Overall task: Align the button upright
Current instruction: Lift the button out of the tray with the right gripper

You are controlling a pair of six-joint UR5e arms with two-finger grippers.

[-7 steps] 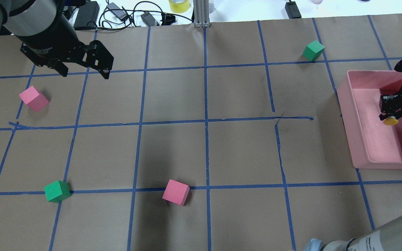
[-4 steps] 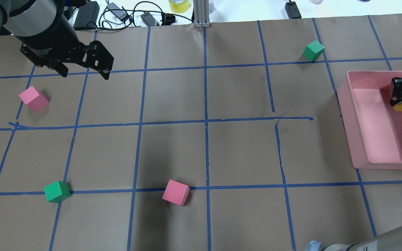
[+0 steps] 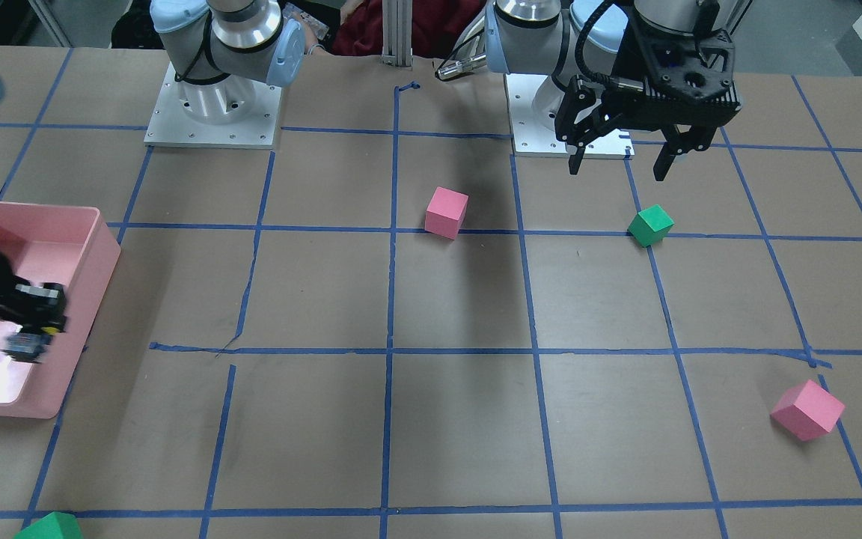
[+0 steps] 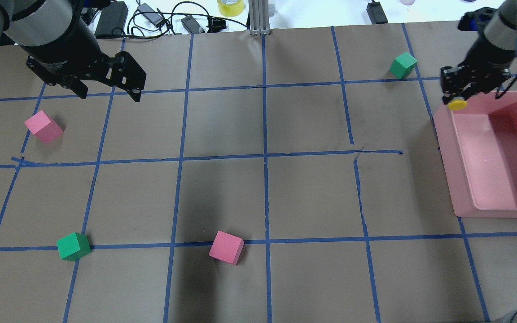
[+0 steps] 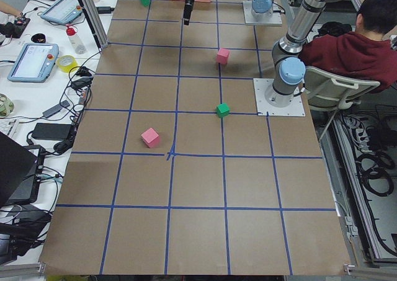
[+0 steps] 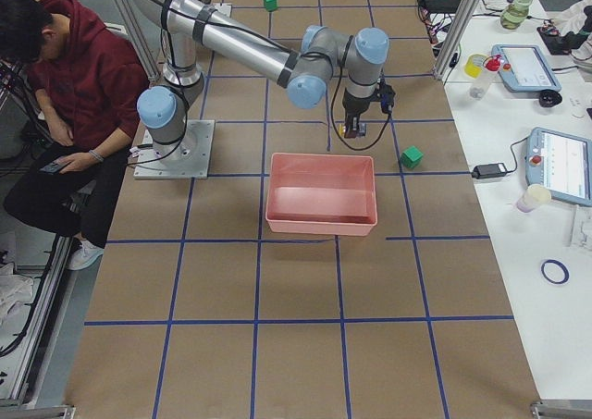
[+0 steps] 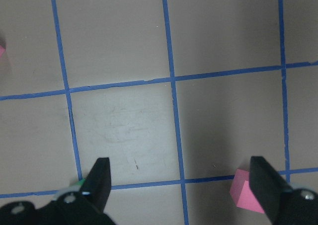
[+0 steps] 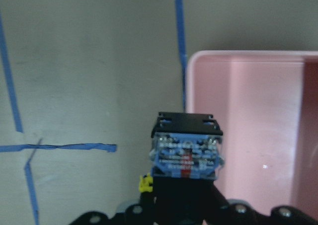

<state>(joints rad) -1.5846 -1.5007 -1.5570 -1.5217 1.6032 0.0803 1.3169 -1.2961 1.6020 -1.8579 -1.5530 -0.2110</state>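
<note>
My right gripper (image 4: 458, 95) is shut on the button (image 4: 457, 104), whose yellow cap points sideways toward me. It hangs in the air over the far inner corner of the pink bin (image 4: 447, 148). In the right wrist view the button's blue-grey base block (image 8: 186, 156) sits between the fingers, with the bin's rim (image 8: 248, 53) above and to the right. In the front-facing view the right gripper (image 3: 34, 329) is blurred over the bin (image 3: 94, 254). My left gripper (image 4: 108, 93) is open and empty above the table's far left; its fingers (image 7: 99, 178) show in the left wrist view.
A pink cube (image 4: 43, 126) and a green cube (image 4: 73, 246) lie on the left. Another pink cube (image 4: 226, 247) lies near the front middle. A green cube (image 4: 403, 65) lies just left of my right gripper. Cables and chargers (image 4: 159, 18) lie beyond the far edge.
My right gripper has lifted the button out of the bin and carried it away from the robot and leftward to the bin's far inner corner. The left arm has not moved.
</note>
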